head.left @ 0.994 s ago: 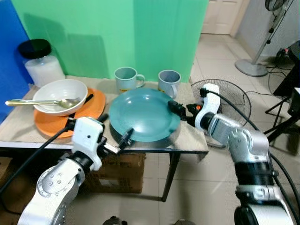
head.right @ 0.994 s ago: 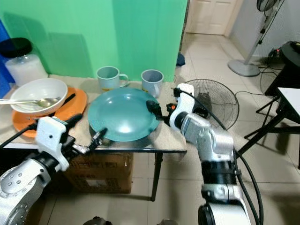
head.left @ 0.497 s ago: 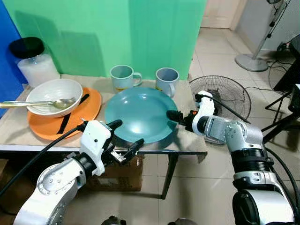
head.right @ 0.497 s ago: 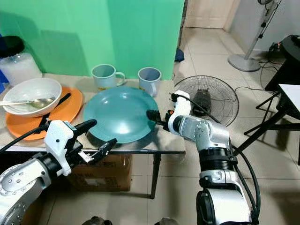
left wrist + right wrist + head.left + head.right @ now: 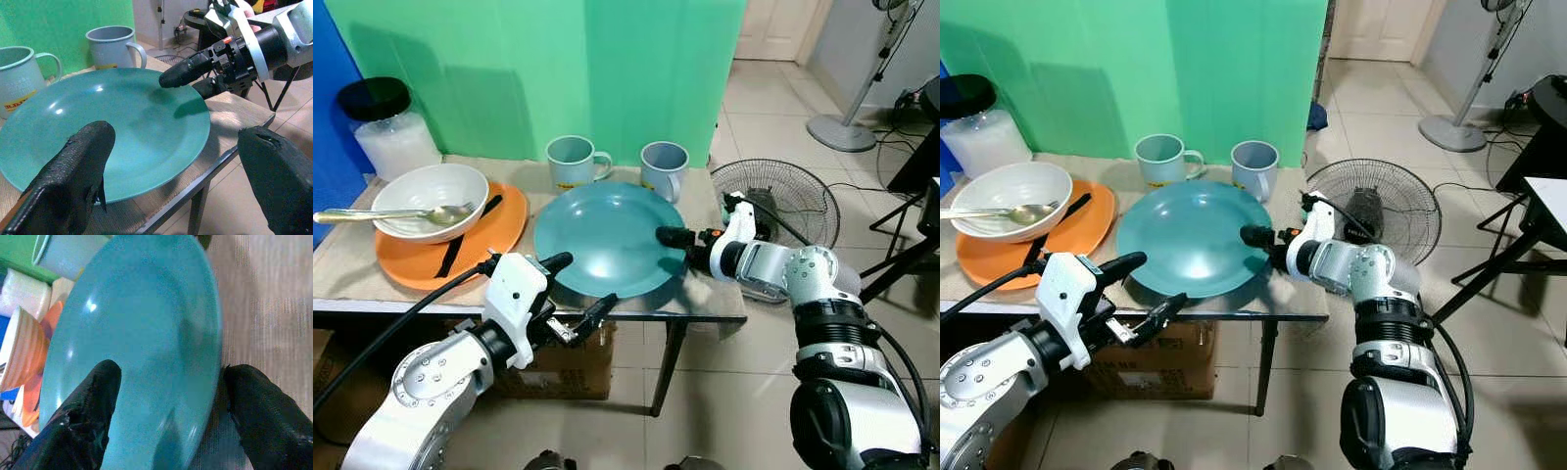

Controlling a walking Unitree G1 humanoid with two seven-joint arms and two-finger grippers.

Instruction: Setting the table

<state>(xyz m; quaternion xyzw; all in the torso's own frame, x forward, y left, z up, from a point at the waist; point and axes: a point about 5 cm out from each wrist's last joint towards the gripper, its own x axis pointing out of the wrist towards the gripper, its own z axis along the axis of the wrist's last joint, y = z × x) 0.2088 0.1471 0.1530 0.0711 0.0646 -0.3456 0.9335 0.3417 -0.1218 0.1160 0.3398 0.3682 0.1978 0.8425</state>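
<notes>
One round teal plate [image 5: 607,238] lies flat on the cloth-covered tabletop [image 5: 352,279], near its front edge; being round, it has no long axis, and its hollow faces up. The right gripper [image 5: 674,248] reaches in from the plate's right side, fingers spread and straddling the rim: one finger [image 5: 93,396] lies over the plate's inner face, the other [image 5: 259,406] is outside the rim over the cloth. Whether either finger touches the plate cannot be told. The left gripper [image 5: 576,291] hangs just in front of the plate's near edge, off the tabletop, its two fingers [image 5: 78,166] spread wide and holding nothing.

Two grey-blue metal mugs stand just behind the plate: the left mug [image 5: 573,162] with its handle towards the right mug [image 5: 664,169], whose handle faces the front. To the plate's left sits one round orange plate [image 5: 460,240] carrying one white bowl [image 5: 429,199]; one metal spoon [image 5: 396,213] rests across the bowl, long axis running left to right, its handle past the bowl's left rim. A black utensil [image 5: 460,245] lies on the orange plate, partly hidden under the bowl. Behind the bowl stands one black-lidded jar [image 5: 386,127] of white contents. On the floor to the plate's right lies a fan [image 5: 773,191], partly hidden by the right arm.
</notes>
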